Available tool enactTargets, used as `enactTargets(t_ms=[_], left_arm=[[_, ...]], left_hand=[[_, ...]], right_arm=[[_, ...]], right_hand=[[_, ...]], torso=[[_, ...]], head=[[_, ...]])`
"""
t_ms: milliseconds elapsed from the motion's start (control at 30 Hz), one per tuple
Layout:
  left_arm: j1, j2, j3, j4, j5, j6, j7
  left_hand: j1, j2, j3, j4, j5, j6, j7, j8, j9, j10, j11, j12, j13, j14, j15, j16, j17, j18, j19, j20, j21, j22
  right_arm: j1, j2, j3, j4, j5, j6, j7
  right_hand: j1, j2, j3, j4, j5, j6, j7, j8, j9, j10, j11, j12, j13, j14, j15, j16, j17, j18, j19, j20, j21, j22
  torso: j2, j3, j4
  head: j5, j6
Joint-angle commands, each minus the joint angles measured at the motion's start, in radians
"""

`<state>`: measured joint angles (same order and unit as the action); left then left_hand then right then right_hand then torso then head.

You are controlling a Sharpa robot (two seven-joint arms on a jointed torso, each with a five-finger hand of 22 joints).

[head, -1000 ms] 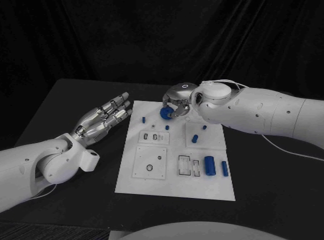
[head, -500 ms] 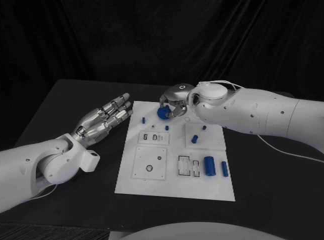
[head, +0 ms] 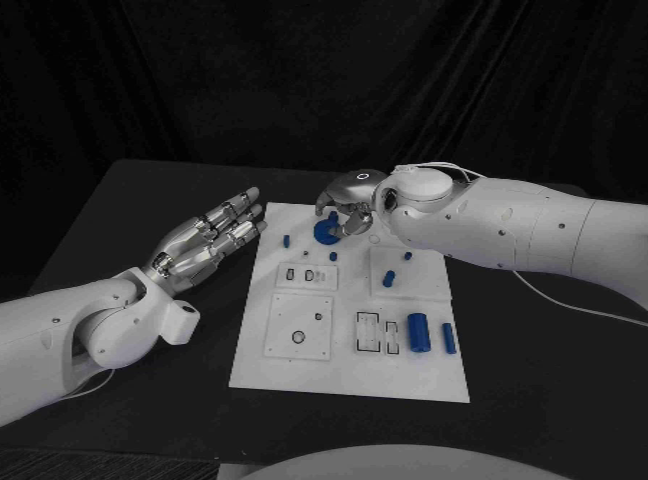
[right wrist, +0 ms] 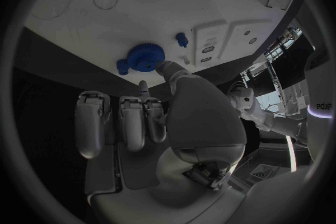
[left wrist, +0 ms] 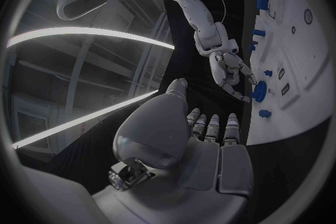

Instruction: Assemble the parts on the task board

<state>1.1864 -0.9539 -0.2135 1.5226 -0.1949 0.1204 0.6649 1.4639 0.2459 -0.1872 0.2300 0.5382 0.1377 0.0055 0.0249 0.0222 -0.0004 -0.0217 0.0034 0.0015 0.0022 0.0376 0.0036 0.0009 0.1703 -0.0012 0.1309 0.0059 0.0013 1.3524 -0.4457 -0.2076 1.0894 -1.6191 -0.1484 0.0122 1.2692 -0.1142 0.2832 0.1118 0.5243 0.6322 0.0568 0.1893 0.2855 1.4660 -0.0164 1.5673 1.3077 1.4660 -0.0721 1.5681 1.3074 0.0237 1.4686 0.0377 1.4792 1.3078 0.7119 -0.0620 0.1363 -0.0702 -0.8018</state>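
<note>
Gear [head: 326, 229] has shifted toward eight o'clock on the task board [head: 350, 372] — set down and let go by the right hand [head: 347, 208]; left hand [head: 209, 240] stays spread, empty.

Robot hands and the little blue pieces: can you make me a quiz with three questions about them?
1. True or false: the left robot hand is holding a blue piece.
2. Pick one: what is right at the fingertips of the right robot hand?
A) the round blue gear
B) a red ball
C) a spoon
3. Short answer: what colour is the task board?

Key: 1 false, its fingers are stretched out with nothing in them. 2 A. 3 white.
</note>
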Motion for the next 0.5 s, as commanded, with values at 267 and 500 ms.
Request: enactTargets(t_ms=[267, 500], left_arm=[[0.002, -0.007, 0.001, 0.003, 0.0, 0.016, 0.005], [0.002, -0.017, 0.001, 0.006, 0.0, 0.012, 0.003]], left_hand=[[0.005, 0.006, 0.003, -0.008, 0.005, -0.003, 0.005, 0.004, 0.001, 0.0, 0.008, -0.003, -0.002, -0.002, 0.009, -0.004, -0.001, -0.005, 0.001, 0.009, -0.006, -0.001], [0.005, 0.006, 0.004, -0.009, 0.005, -0.002, 0.005, 0.004, 0.001, 0.0, 0.008, -0.003, -0.002, -0.002, 0.01, -0.004, -0.001, -0.006, 0.001, 0.01, -0.006, -0.001]], right_arm=[[0.009, -0.087, 0.0, 0.065, -0.002, -0.154, 0.052], [0.054, -0.272, 0.0, 0.221, -0.002, -0.177, 0.01]], right_hand=[[-0.026, -0.002, -0.018, 0.002, -0.114, 0.041, 0.006, -0.001, -0.02, 0.105, -0.007, 0.004, 0.263, 0.105, -0.005, 0.003, 0.263, 0.006, 0.036, -0.002, 0.003, 0.204], [-0.042, 0.007, -0.068, 0.032, -0.293, 0.102, 0.005, 0.013, -0.029, 0.105, -0.007, 0.004, 0.263, 0.105, -0.005, 0.003, 0.263, -0.002, 0.055, -0.002, 0.025, 0.22]], torso=[[0.0, -0.0001, -0.0001], [-0.001, 0.0003, -0.0016]], head=[[0.001, 0.005], [-0.009, 0.002]])
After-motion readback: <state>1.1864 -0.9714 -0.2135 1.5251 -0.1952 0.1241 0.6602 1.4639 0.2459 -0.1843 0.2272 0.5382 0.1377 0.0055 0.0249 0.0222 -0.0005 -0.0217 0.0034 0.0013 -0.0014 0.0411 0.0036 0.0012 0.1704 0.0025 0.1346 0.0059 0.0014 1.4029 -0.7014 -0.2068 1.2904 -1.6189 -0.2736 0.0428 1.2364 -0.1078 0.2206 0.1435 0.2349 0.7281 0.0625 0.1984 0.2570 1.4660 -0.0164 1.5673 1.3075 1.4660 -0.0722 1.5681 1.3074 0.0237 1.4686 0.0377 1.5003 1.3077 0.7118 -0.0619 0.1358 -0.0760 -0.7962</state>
